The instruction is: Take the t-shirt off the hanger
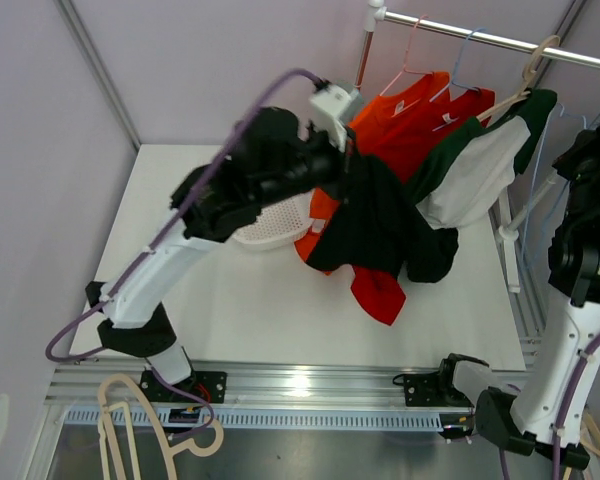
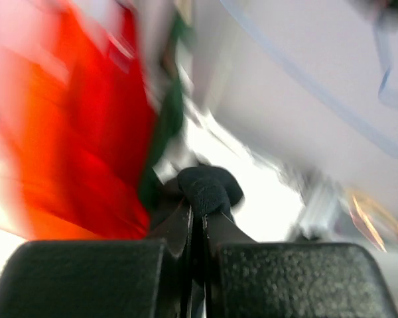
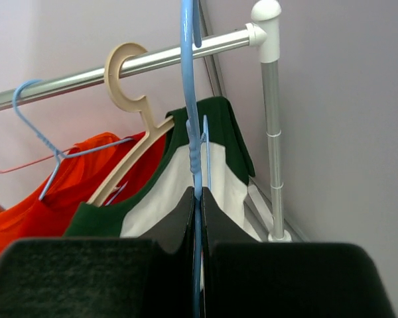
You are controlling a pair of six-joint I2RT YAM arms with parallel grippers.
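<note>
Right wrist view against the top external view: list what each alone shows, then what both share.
Only the right wrist view: the right pincer shut on the thin blue plastic hanger, plus the white corner fitting at that end of the rail, above its upright post.
Only the top external view: the left pincer holding the black t-shirt, the white mesh basket and the white table.
Both: the shiny metal rail, the broad beige hanger carrying the green-and-white shirt, and the orange shirt.
</note>
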